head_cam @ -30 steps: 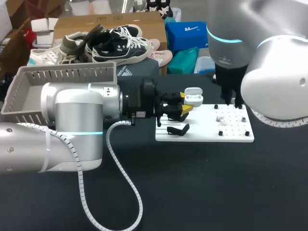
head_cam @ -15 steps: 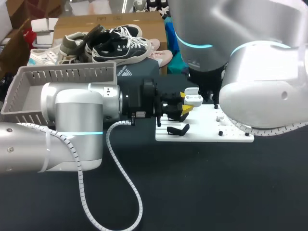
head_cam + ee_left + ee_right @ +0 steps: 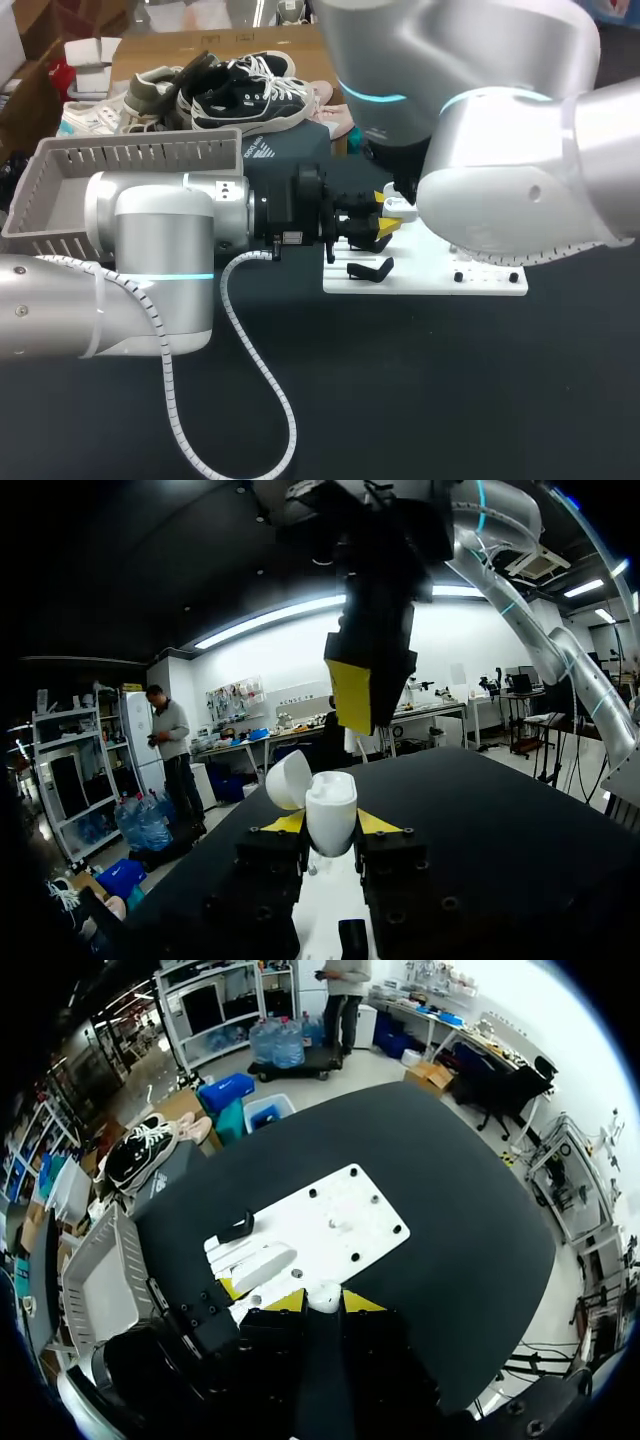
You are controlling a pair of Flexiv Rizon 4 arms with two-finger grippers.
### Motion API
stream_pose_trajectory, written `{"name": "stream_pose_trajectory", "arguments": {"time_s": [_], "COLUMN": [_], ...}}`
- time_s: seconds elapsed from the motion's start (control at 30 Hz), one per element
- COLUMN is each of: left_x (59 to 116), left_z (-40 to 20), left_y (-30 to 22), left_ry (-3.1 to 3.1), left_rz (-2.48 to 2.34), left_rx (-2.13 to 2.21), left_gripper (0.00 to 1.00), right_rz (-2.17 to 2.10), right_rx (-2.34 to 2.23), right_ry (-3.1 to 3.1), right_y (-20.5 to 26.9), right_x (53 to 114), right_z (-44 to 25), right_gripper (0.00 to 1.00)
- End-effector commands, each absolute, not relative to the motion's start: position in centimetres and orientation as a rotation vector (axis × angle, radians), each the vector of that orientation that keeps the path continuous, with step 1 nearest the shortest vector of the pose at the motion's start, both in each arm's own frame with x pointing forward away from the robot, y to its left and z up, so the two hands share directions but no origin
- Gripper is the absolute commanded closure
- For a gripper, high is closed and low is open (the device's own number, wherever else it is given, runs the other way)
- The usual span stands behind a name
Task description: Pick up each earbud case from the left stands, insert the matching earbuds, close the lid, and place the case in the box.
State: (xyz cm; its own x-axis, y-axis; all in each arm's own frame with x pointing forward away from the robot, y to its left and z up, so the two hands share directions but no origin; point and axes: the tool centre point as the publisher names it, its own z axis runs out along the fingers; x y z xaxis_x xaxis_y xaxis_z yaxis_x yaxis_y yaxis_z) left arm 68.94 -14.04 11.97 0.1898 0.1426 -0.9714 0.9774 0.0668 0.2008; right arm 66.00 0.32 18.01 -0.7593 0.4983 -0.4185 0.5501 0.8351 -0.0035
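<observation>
My left gripper (image 3: 385,225) is held level over the left end of the white board (image 3: 430,272), shut on a white earbud case (image 3: 331,812). The case's lid (image 3: 287,778) stands open and tipped to one side. Straight above the open case hangs my right gripper (image 3: 367,725), shut on a small white earbud (image 3: 352,744) whose stem points down at the case. In the right wrist view the same earbud (image 3: 322,1295) shows between the yellow tips. In the head view my right arm hides its own fingers. Another earbud (image 3: 333,1223) stands on the board (image 3: 350,1200).
A grey slotted basket (image 3: 60,170) stands at the table's left, beside my left arm. An empty black stand (image 3: 370,268) sits on the board's left end. Small black pegs (image 3: 458,276) dot the board's right half. Shoes and boxes lie along the far edge.
My right arm has swung left from over the board's right half to above the open case. The left arm and the case it holds have stayed still.
</observation>
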Motion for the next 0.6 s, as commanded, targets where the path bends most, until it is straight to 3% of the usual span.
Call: {"name": "stream_pose_trajectory", "arguments": {"time_s": [0.03,0.6], "left_x": [68.92,68.92], "left_z": [11.89,11.89], "left_y": [-14.01,-14.01], "left_ry": [1.192,1.192], "left_rz": [-0.937,-0.937], "left_rx": [1.331,1.331], "left_gripper": [1.0,1.0], "right_rz": [-0.177,-0.142], "right_rx": [0.789,0.783], "right_ry": [2.616,2.643], "right_y": [0.58,0.67], "right_x": [66.8,67.51], "right_z": [18.04,17.1], "right_gripper": [1.0,1.0]}}
